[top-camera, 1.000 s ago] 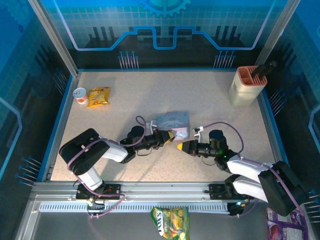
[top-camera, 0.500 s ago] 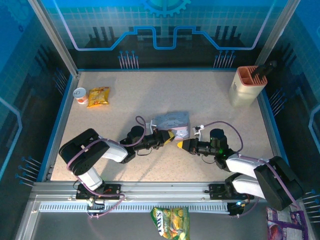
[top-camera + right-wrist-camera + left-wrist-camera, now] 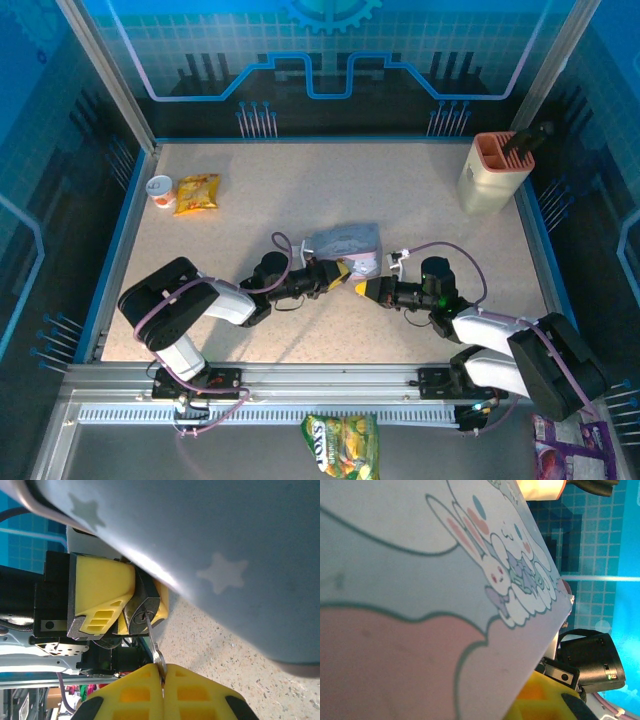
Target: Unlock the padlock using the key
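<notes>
Viewing from the right wrist, key [image 3: 153, 639] tip sits at padlock [image 3: 145, 602] keyhole.

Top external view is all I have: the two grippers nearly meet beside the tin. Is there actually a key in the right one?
Observer: Yes. In the right wrist view, the right gripper is shut on the key, pinching its head.
Operator: And the padlock?
Observer: The left gripper clamps the padlock close against the tin, with the keyhole facing the key.
Operator: Is the key in?
Observer: Its tip meets the keyhole. I cannot tell how deep it goes.
</notes>
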Controlling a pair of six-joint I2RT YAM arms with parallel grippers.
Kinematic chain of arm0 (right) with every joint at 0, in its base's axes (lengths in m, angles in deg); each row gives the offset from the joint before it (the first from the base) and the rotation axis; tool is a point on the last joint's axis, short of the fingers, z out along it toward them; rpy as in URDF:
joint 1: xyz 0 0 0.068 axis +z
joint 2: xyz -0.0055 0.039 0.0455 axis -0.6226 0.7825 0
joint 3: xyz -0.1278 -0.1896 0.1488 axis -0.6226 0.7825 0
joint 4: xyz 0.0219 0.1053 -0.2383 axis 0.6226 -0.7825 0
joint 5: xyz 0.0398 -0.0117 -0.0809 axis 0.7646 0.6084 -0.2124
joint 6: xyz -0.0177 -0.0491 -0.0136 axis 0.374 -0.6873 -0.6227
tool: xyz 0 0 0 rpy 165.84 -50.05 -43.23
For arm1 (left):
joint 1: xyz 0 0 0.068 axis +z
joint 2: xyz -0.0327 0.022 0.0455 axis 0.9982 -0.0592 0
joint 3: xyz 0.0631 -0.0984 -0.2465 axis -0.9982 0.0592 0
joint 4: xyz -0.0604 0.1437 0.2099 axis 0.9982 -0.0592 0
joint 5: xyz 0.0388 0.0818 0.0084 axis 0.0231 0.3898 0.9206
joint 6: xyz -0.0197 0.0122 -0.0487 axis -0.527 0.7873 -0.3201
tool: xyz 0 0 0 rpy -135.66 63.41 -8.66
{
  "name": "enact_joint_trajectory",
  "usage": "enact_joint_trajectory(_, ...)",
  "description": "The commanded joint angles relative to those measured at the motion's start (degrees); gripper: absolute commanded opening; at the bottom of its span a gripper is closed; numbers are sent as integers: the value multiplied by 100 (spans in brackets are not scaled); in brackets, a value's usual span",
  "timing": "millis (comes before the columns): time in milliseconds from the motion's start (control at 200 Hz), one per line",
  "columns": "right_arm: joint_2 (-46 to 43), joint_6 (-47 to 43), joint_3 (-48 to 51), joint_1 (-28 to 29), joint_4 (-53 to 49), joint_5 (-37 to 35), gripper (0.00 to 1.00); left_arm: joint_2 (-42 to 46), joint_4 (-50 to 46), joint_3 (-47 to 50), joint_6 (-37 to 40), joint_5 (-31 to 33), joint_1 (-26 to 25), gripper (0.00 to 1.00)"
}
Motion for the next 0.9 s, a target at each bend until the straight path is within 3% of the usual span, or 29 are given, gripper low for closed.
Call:
enact_joint_trajectory(0, -29, 2, -102, -98, 43, 15, 0, 70, 789, -73, -51, -161, -68, 11)
enact_joint_trajectory(890, -21, 453, -193, -254, 231, -20, 0, -177, 879, -96, -18, -148, -356, 10)
